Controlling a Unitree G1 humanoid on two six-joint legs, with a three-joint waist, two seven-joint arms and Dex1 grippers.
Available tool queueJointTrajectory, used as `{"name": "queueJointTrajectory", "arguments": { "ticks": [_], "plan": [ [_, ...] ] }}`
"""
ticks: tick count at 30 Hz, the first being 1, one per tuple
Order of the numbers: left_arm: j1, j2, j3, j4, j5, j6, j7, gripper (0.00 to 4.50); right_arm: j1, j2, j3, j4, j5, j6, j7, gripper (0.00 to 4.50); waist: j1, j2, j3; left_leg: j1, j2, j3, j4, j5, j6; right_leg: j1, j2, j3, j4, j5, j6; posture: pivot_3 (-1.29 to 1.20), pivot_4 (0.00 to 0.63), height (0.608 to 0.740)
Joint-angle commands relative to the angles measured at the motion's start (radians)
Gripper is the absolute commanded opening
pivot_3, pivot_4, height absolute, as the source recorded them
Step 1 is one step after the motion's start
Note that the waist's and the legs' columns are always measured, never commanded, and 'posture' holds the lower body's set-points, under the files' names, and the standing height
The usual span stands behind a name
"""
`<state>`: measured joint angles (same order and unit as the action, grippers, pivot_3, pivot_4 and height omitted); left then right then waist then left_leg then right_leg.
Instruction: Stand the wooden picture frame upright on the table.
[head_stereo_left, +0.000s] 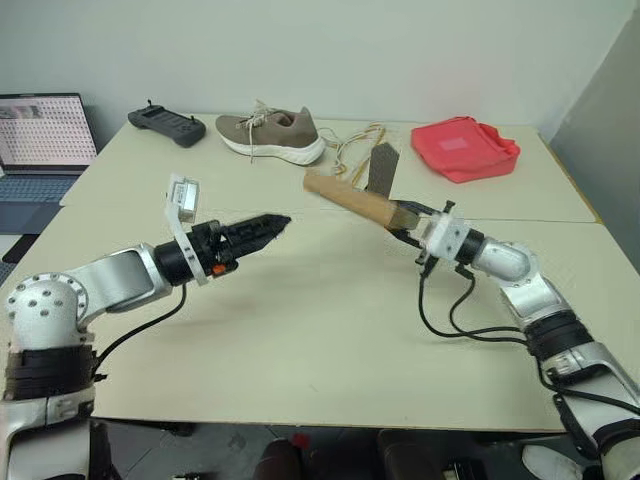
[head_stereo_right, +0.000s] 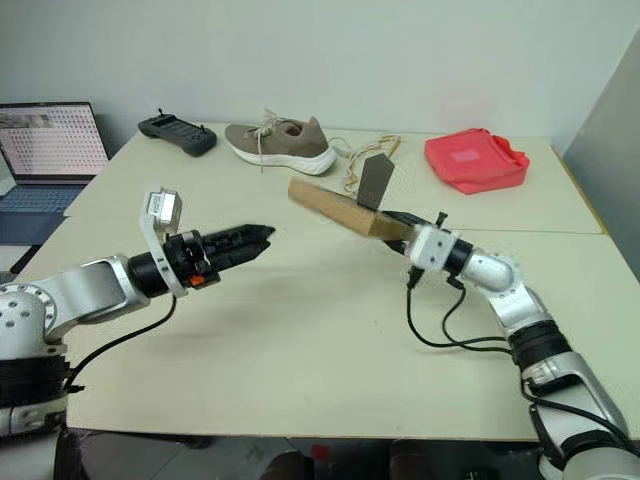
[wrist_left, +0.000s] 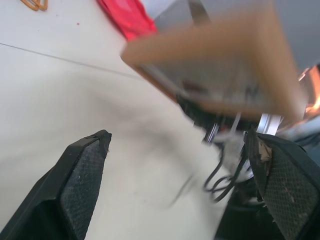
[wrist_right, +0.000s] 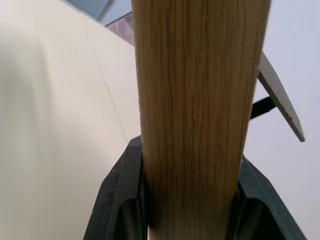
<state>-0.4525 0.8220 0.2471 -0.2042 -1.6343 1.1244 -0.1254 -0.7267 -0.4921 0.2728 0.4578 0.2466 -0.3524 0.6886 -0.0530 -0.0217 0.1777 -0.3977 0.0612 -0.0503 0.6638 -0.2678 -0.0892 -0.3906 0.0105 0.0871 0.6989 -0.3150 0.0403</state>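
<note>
Now, step in hand: the right gripper (head_stereo_left: 408, 226) carries the small light-wood picture frame (head_stereo_left: 352, 196) above the pale cream table (head_stereo_left: 330, 330); setting it down on its stand looks to be what remains.
Doing it well: roll the wrist until the frame's lower edge and the foot of the dark fold-out stand (head_stereo_left: 382, 168) face the tabletop together, lower until both bear, then release slowly.
Right fingers: pinching one wooden edge of the frame between them.
Left gripper (head_stereo_left: 268, 225): fingers spread wide, holding nothing, well apart from the frame.
Frame's place: in the air, over the seam between the table's two sections.
Frame's lie: nearly flat, long axis running from the right gripper up toward the far left; stand panel sticking upward.
</note>
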Motion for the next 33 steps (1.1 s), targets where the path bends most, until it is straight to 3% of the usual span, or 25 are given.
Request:
{"name": "queueJointTrajectory", "arguments": {
  "ticks": [1,4,7,14,19,21,22,23,24,31,33],
  "plan": [
    [0.023,0.041,-0.040,-0.248,0.245,-0.091,-0.080,4.50,-0.050,0.048,-0.129,-0.064,0.237,0.379,0.065,1.30,0.009,0.001,0.000,0.000,-0.001,0.001,0.000,0.000,0.000,0.000,0.000,-0.001,0.000,0.000,0.000,0.00,0.150,0.740],
    [0.080,0.024,-0.105,-0.346,0.469,-0.199,-0.094,4.50,-0.075,0.113,-0.194,-0.007,0.305,0.536,0.066,1.30,0.020,0.002,0.001,0.000,-0.001,0.002,0.000,0.000,0.000,0.001,0.001,-0.002,-0.001,0.000,0.000,0.00,0.150,0.740],
    [0.128,-0.014,-0.125,-0.358,0.608,-0.287,-0.109,4.50,-0.083,0.164,-0.242,0.050,0.333,0.624,0.076,1.30,0.021,0.002,0.001,0.002,-0.001,0.004,-0.001,0.000,0.000,0.000,0.002,-0.001,-0.001,0.000,0.000,0.00,0.150,0.740],
    [0.190,-0.058,-0.146,-0.378,0.693,-0.328,-0.201,4.50,-0.045,0.236,-0.298,0.113,0.319,0.688,0.111,1.30,0.020,0.003,0.002,-0.001,-0.001,0.006,-0.002,-0.002,0.004,-0.003,0.003,0.000,-0.001,0.000,0.000,0.00,0.150,0.740],
    [0.168,-0.074,-0.163,-0.356,0.719,-0.322,-0.262,4.50,0.044,0.231,-0.267,0.064,0.260,0.662,0.158,1.30,0.023,0.002,0.002,-0.001,0.000,0.006,-0.002,-0.003,0.005,-0.004,0.003,-0.001,-0.001,0.000,0.000,0.00,0.150,0.740],
    [0.151,-0.079,-0.165,-0.332,0.733,-0.322,-0.285,4.50,0.074,0.209,-0.243,0.035,0.221,0.635,0.194,2.00,0.023,0.003,0.002,-0.001,0.000,0.007,-0.002,-0.003,0.005,-0.004,0.003,0.000,-0.001,0.000,0.000,0.00,0.150,0.740],
    [0.140,-0.079,-0.172,-0.317,0.744,-0.326,-0.302,4.50,0.084,0.193,-0.236,0.030,0.204,0.624,0.208,2.03,0.022,0.003,0.002,-0.001,0.000,0.007,-0.002,-0.003,0.005,-0.004,0.003,0.000,-0.001,0.000,0.000,0.00,0.150,0.740],
    [0.132,-0.082,-0.177,-0.305,0.754,-0.328,-0.315,4.50,0.091,0.181,-0.234,0.029,0.189,0.615,0.219,2.47,0.020,0.003,0.002,-0.001,0.000,0.007,-0.002,-0.003,0.005,-0.003,0.003,0.000,-0.001,0.000,0.000,0.00,0.150,0.740],
    [0.121,-0.087,-0.181,-0.290,0.765,-0.332,-0.328,4.50,0.095,0.172,-0.237,0.030,0.182,0.618,0.227,2.55,0.020,0.003,0.002,-0.001,0.000,0.007,-0.002,-0.003,0.005,-0.003,0.003,0.000,0.000,0.000,0.000,0.00,0.150,0.740],
    [0.056,-0.088,-0.185,-0.185,0.818,-0.334,-0.450,4.50,0.195,0.022,-0.245,-0.103,0.126,0.632,0.295,4.36,0.022,0.003,0.002,-0.001,0.000,0.007,-0.002,-0.003,0.005,-0.003,0.004,0.000,-0.001,0.000,0.000,0.00,0.150,0.740],
    [0.030,-0.066,-0.179,-0.137,0.827,-0.328,-0.504,4.50,0.247,-0.060,-0.258,-0.197,0.120,0.664,0.314,4.49,0.022,0.003,0.002,-0.001,0.000,0.007,-0.002,-0.003,0.005,-0.003,0.004,0.000,-0.001,0.000,0.000,0.00,0.150,0.740]
  ]
}}
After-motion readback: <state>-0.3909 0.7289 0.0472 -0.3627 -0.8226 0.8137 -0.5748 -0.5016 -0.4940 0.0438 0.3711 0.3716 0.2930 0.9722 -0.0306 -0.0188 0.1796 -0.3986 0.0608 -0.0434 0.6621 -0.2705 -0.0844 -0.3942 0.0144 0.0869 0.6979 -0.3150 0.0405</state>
